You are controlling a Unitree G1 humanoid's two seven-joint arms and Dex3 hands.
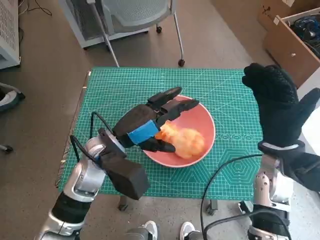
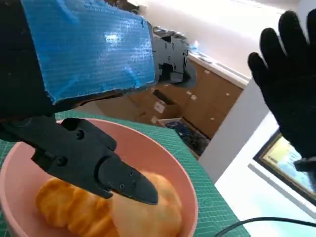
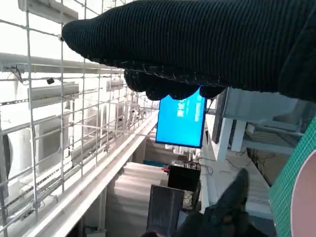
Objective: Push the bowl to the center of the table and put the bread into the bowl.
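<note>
Bread (image 1: 183, 140) lies inside the bowl (image 1: 206, 125), directly beneath my left robot hand (image 1: 150, 125), long axis running from that hand toward the bowl's near right rim. Fingers spread above it; whether they touch it I cannot tell. My right robot hand (image 1: 277, 102) hovers open, well right of the bowl, above the tabletop (image 1: 120, 90) edge.

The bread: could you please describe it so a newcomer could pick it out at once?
On the green cutting mat sits a pink bowl near the middle. Inside lies the bread, a lumpy golden-orange piece under the left hand, beside a round bun.
</note>
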